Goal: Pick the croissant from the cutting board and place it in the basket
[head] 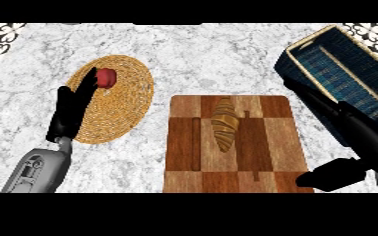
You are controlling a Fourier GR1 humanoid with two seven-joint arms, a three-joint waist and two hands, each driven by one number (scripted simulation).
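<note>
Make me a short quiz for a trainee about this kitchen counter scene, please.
1. True or false: the striped brown croissant lies on the wooden checkered cutting board.
2. Which object is at the view's right edge? A. dark blue woven basket B. round straw mat
3. What small thing sits on the mat, by the left hand?

Key: 1 true; 2 A; 3 a red round object.

A kitchen: a white marble counter (pixel 221 55) fills the frame, with a wooden cutting board (pixel 255 145) at lower centre and a woven placemat (pixel 122 100) at left.
</note>
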